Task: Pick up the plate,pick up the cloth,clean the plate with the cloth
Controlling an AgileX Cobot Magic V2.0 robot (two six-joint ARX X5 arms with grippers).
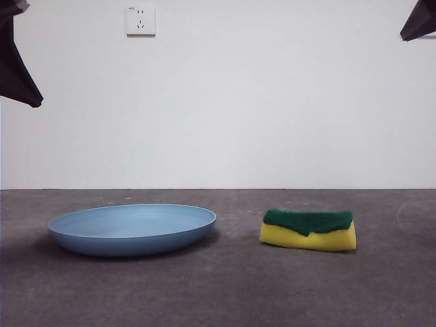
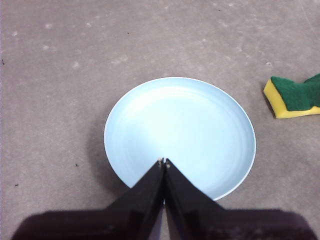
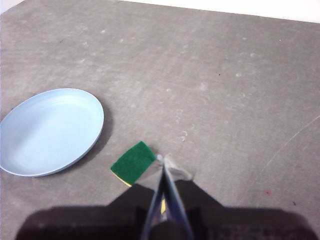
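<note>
Your left gripper [image 2: 163, 162] hangs above the counter [image 2: 60, 75] with its jaws pressed together, their tips meeting in a single point, and nothing is held between them. The plate [image 2: 180, 127] lies flat on the counter directly under and just ahead of those tips, so in the left wrist view the closed tips overlap its near rim; it is light blue, round and shallow, and nothing lies in it. Your right gripper [image 3: 161, 159] is likewise raised off the counter with its jaws together and holding nothing. The cloth [image 3: 133, 162], which is a yellow sponge with a dark green scouring layer on top, lies on the counter just beside and below those jaw tips, partly hidden behind the right jaws in that wrist view; you cannot tell from that view whether the tips touch it, but the front view shows it lying free with nothing on it. From the front you see the plate [image 1: 133, 228] and the cloth [image 1: 308, 230] resting apart on the dark grey counter, with a clear strip of bare surface between them, and only two black arm tips at the upper corners, high above both things. A white wall socket [image 1: 140, 20] sits on the wall behind.
</note>
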